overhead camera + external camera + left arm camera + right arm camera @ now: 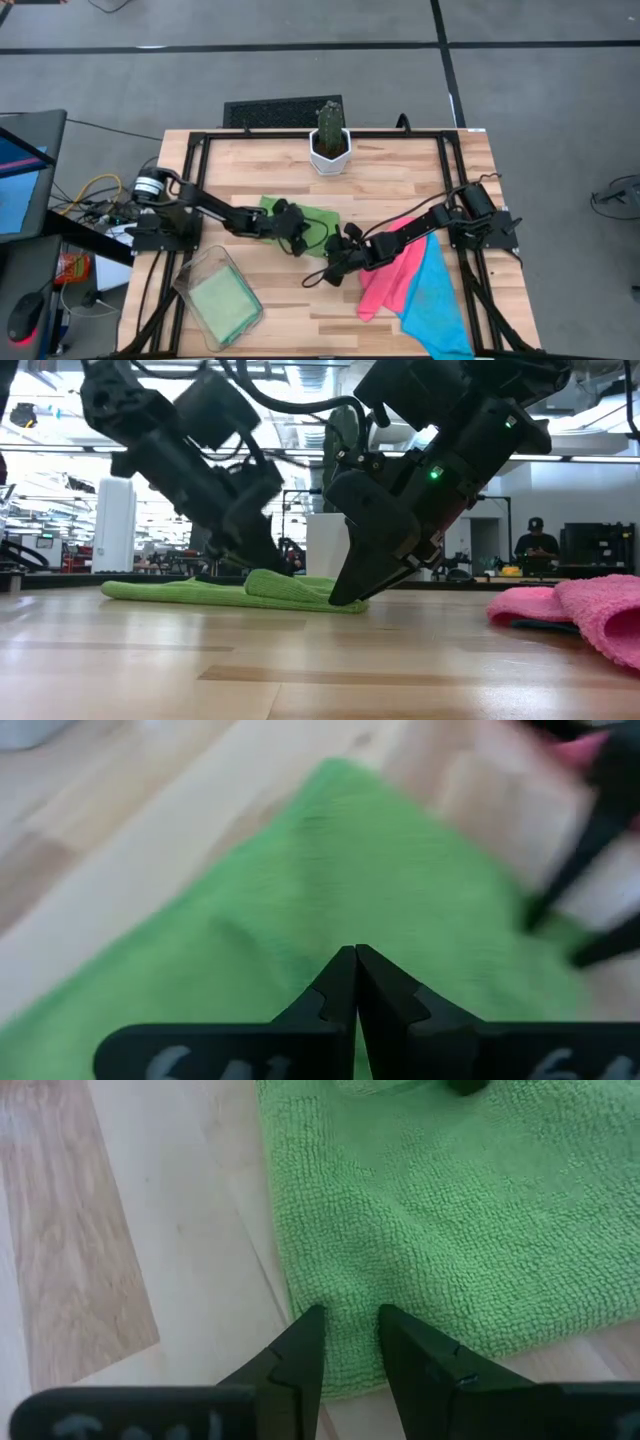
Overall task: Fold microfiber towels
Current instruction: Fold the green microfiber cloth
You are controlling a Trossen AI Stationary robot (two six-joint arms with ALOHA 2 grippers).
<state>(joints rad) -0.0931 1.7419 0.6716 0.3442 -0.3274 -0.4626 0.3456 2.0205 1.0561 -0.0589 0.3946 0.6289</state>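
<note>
Green towel (440,1230) (wrist view) between right gripper (350,1325) jaws.

- A light wooden table (400,180), planked and framed by black rails, fills the centre of the overhead view.
- A small cactus stands upright in a white faceted pot (329,153) at the middle of the table's far edge.
- A clear plastic bin (217,297) sits tilted near the table's front left corner.
- A black mat (282,112) lies on the grey floor just beyond the far edge.
- Yellow and black cables (90,195) tangle beside the table's left side, near a monitor (22,175).
- A person in a dark cap (535,546) stands in the room behind, well apart from the table.
</note>
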